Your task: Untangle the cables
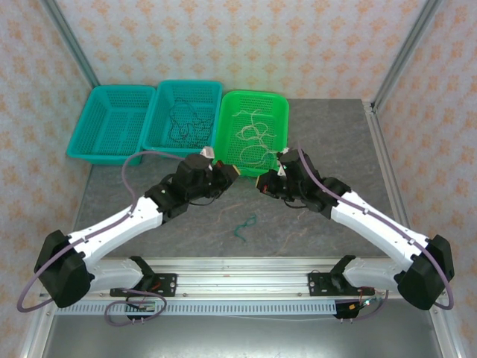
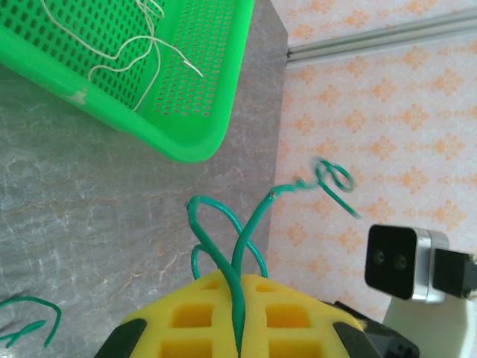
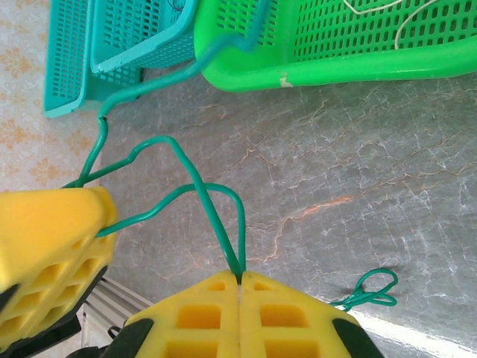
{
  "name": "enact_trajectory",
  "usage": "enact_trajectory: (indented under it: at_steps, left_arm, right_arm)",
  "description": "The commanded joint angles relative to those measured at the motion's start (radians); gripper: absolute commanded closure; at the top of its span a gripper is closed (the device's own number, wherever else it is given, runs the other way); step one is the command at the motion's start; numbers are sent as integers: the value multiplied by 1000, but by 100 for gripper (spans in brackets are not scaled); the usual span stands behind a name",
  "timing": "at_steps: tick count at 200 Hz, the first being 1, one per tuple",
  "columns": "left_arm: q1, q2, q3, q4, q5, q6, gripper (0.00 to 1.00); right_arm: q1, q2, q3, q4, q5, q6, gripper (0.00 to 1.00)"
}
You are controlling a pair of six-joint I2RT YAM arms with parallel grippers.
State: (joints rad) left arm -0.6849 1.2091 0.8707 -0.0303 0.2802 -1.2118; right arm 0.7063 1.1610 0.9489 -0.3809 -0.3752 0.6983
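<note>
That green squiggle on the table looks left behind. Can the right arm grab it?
Probably not yet. The green squiggle lies in the open near the right arm, nothing blocking it, but that arm's jaws are shut on another green wire.

You had a grey, marble-veined table (image 1: 313, 231) before you. Along its far edge stood three mesh baskets side by side: the left teal basket (image 1: 112, 128), the middle teal basket (image 1: 157, 119) touching it, and the green basket (image 1: 280, 130) rightmost. One small green-teal cable (image 1: 244, 226) lay curled on the bare surface, well apart from the baskets.
</note>
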Motion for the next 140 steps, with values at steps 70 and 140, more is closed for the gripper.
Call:
enact_trajectory:
  at_steps: [70,140]
  left_arm:
    - [448,-21,239,-276,-8,326,100]
    - [893,301,469,-291,9,353,100]
  right_arm:
    - [5,-297,-116,250,121,39,52]
    - [5,-399,-191,273,200,71,38]
